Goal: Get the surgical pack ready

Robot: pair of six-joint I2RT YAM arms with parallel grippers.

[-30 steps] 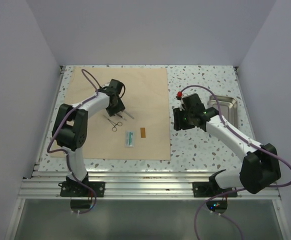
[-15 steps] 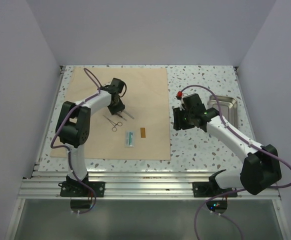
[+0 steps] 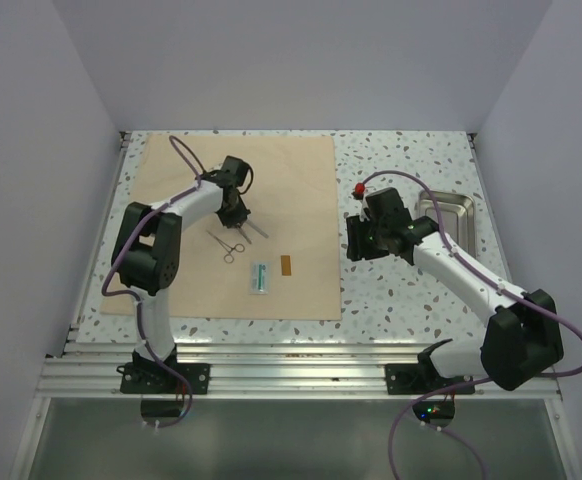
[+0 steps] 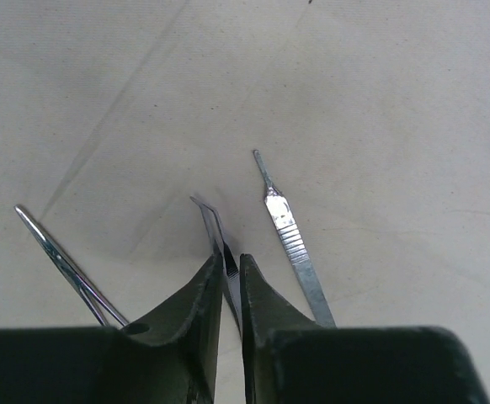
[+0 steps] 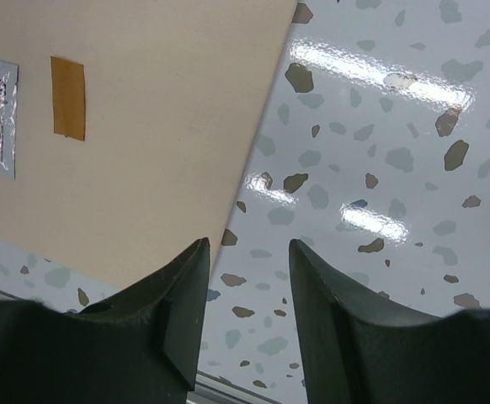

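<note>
Surgical pack not yet gathered: tan sheet [image 3: 291, 180] flat on the left half of the table [image 3: 401, 150], with scissors [image 3: 228, 247], tweezers [image 4: 211, 220], scalpel handle [image 4: 294, 248], a green-and-white packet [image 3: 259, 276] and a small brown strip [image 3: 286, 265] lying loose on it. Steel tray [image 3: 459, 205] well apart, on the bare table at the far right. Left gripper [image 4: 229, 263] down on the sheet, fingers almost pressed together and pinching the tweezers partway along, pointed tips sticking out ahead. Scalpel handle just beside on one side, scissors near on the other. Right gripper [image 5: 247, 252] partly open with nothing in it, hanging over the table just beside the sheet's right edge, between sheet and tray. Judged to be the pick-up of a single instrument, early in the job, with the other pieces lying loose. Next, most likely: a straight lift off the paper, then a carry toward the tray or a tidier spot on the sheet. Needs a firm, centred pinch, thin smooth steel being apt to pivot or slide out. Needs care too not to nudge the scalpel handle or snag the sheet on the way up.
</note>
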